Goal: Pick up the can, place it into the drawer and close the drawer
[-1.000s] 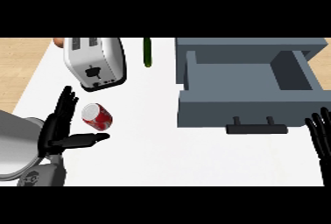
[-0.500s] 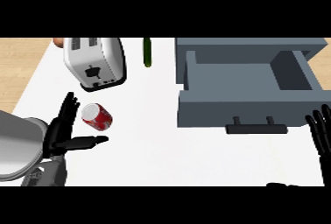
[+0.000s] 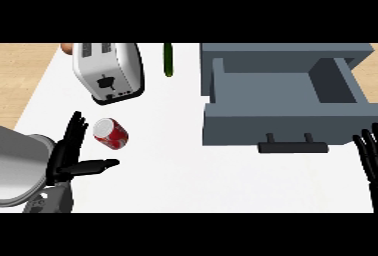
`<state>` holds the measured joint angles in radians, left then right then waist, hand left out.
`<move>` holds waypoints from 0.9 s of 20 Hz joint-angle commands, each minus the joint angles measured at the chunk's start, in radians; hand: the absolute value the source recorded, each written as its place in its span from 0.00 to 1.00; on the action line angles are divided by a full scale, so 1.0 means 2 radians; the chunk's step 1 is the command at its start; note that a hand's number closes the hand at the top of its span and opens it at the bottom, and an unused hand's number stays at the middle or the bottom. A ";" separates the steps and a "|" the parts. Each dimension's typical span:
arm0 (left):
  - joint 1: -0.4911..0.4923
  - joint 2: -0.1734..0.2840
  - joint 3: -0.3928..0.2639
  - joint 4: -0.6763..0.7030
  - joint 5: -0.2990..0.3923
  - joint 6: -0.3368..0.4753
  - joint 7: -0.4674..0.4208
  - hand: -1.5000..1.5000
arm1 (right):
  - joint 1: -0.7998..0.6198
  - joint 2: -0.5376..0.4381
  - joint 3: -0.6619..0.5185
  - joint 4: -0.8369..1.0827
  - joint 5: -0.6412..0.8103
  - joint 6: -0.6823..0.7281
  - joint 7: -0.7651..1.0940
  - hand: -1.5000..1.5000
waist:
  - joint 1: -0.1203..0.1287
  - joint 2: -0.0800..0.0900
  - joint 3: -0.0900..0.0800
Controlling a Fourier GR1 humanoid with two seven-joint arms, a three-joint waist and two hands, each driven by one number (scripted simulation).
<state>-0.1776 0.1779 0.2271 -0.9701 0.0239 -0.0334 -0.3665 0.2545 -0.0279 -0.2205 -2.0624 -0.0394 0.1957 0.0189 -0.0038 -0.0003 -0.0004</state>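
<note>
At the lower left of the frame I see my thick grey rounded forearm (image 3: 18, 167) and slim black left hand (image 3: 66, 157); the matching black right hand (image 3: 367, 155) shows at the right edge.

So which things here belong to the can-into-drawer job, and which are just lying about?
Part of the job:
- can, lying on the counter
- drawer, pulled open
- left hand, open beside the can
- right hand, open at the right edge

Just lying about:
- toaster
- cucumber, behind the toaster's right
</note>
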 commanded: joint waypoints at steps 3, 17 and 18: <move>-0.032 0.001 0.007 0.071 0.004 0.001 -0.033 0.00 | 0.008 -0.018 -0.028 -0.017 -0.034 0.024 0.013 0.00 | -0.001 0.000 0.000; -0.136 0.029 0.025 0.207 0.009 0.013 -0.067 0.00 | 0.021 0.013 0.004 0.004 0.009 0.008 -0.023 0.00 | -0.002 0.000 0.000; -0.107 0.017 0.020 0.234 0.004 -0.002 -0.126 0.00 | -0.034 -0.021 -0.032 0.025 -0.020 0.008 0.003 0.00 | -0.001 0.001 0.000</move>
<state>-0.4049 0.2253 0.2744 -0.5340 0.0313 -0.0332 -0.5692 0.2400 -0.0407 -0.2380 -2.0866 -0.0611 0.2009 0.0558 -0.0089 0.0012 -0.0005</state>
